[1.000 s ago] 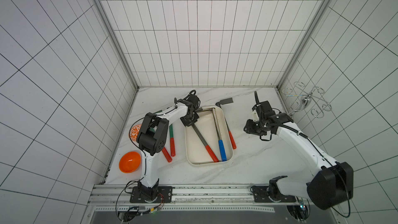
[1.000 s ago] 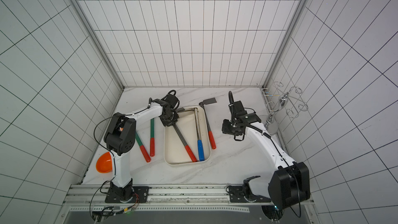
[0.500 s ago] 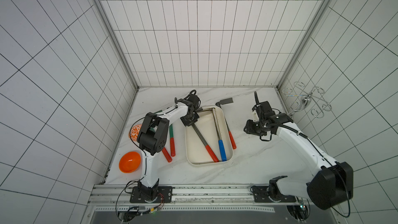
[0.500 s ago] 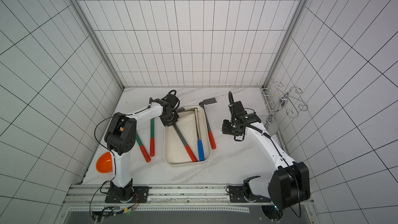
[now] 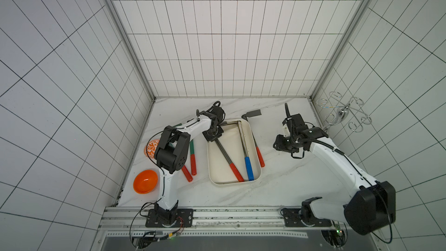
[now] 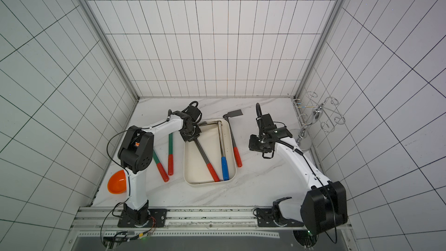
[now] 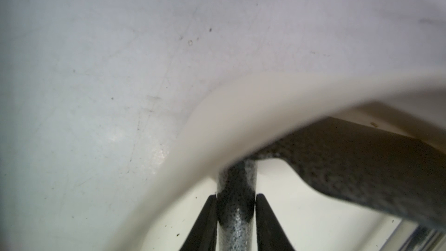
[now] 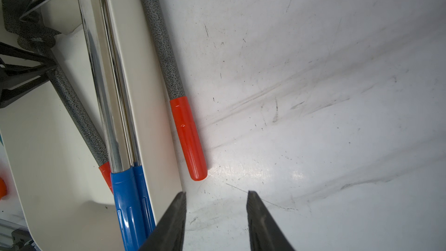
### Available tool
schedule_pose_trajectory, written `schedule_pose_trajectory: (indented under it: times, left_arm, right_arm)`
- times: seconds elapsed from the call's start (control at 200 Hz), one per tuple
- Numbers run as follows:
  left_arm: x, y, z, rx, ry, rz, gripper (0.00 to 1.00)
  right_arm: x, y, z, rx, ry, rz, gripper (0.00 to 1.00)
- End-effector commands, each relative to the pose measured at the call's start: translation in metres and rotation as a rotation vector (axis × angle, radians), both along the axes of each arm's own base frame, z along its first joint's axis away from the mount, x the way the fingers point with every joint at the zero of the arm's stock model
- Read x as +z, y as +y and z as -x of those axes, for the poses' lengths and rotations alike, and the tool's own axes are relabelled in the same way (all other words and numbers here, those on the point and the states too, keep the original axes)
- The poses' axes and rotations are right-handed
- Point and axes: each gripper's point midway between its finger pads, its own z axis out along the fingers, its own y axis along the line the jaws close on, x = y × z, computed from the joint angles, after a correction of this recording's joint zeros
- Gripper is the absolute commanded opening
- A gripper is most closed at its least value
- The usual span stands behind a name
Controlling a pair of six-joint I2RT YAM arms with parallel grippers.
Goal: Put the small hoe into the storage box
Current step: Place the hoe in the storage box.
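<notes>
Grey-speckled small hoe lies diagonally in the storage box, head at its far-left corner; your left gripper pinches the shaft there, right gripper open, empty.

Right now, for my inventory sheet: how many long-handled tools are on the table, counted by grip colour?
Red grips: 4 (boxed speckled hoe, loose speckled hoe beside the storage box, two green-shafted tools)
Blue grip: 1 (chrome-shafted tool in the box)
Total: 5
</notes>
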Motion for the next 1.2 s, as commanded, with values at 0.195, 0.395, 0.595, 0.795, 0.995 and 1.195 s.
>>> schedule_pose_trajectory:
  times: [0.195, 0.395, 0.595, 0.795, 0.995, 1.195]
  left_arm:
    - [-0.002, 0.008, -0.008, 0.020, -0.017, -0.036, 0.33]
    - [0.002, 0.007, -0.010, 0.016, -0.027, -0.029, 0.37]
    - [0.020, 0.006, -0.015, 0.017, -0.069, -0.016, 0.42]
    - [0.052, 0.004, -0.024, -0.002, -0.133, 0.004, 0.45]
    - [0.096, 0.011, -0.028, -0.024, -0.213, -0.011, 0.53]
    - [0.157, 0.027, -0.036, -0.086, -0.396, -0.032, 0.54]
  right_arm:
    - [-0.016, -0.009, 0.007, -0.016, 0.034, 0.023, 0.43]
    - [-0.015, -0.009, 0.007, -0.014, 0.030, 0.021, 0.43]
    - [-0.015, -0.009, 0.007, -0.015, 0.029, 0.020, 0.43]
    - [-0.012, -0.008, 0.006, -0.015, 0.023, 0.017, 0.43]
    - [-0.009, -0.008, 0.005, -0.016, 0.021, 0.014, 0.43]
    - [-0.003, -0.005, 0.000, 0.005, 0.005, 0.009, 0.43]
